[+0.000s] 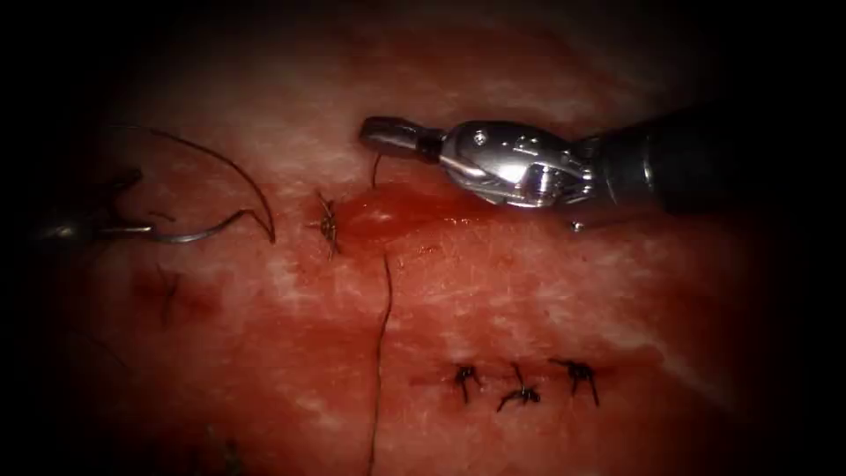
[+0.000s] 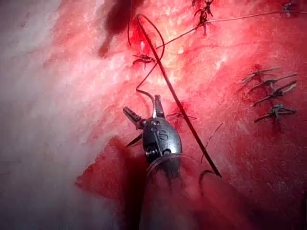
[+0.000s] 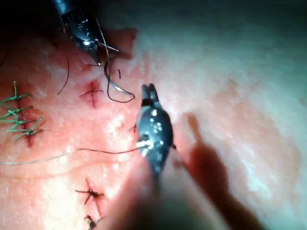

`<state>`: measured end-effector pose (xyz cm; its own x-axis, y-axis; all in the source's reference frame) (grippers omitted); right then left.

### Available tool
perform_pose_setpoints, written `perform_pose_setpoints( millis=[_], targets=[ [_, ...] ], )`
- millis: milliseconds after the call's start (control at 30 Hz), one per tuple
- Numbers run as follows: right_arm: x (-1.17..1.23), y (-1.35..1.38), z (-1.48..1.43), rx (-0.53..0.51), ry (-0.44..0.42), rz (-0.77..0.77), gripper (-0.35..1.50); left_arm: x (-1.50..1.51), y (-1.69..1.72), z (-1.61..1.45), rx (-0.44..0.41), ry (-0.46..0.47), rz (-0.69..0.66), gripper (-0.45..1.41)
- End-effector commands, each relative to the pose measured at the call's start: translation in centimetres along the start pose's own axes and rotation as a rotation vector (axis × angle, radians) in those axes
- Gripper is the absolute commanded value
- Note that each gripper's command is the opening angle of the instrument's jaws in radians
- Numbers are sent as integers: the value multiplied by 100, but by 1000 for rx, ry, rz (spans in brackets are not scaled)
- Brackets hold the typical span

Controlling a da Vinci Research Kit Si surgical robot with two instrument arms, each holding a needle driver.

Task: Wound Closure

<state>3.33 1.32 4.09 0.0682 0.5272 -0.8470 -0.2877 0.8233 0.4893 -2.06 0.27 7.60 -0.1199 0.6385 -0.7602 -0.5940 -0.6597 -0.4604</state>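
My left tool sits far to the left of the stitched cut, its jaws spread open. The curved needle lies free on the tissue, not in it. One end of the needle rests at the left tool's jaws and its tip points toward a knotted stitch. Dark thread arcs over the needle. My right tool hovers above a pool of red fluid, jaws shut on a short end of thread. A long thread runs from the pool toward the near edge.
Three knotted stitches sit in a row on the near right part of the tissue. The right wrist view has the left tool with the needle, and thread passing under the right tool.
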Motion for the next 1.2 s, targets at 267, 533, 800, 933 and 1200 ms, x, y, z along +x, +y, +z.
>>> perform_pose_setpoints(
  millis=[267,533,800,933,1200],
  targets=[
    [3,9,-26,-125,-15,16,132,-6,31,-12,29,-80,-30,99],
    [16,12,-64,-151,8,31,133,24,72,-7,22,-137,-50,99],
    [18,-5,-87,-174,26,33,138,37,111,-7,-49,-198,-11,64],
    [11,-10,-87,-178,27,27,137,34,129,-6,-119,-259,6,39],
    [3,-6,-85,-180,29,14,138,42,172,20,-276,-248,57,37]
  ],
)
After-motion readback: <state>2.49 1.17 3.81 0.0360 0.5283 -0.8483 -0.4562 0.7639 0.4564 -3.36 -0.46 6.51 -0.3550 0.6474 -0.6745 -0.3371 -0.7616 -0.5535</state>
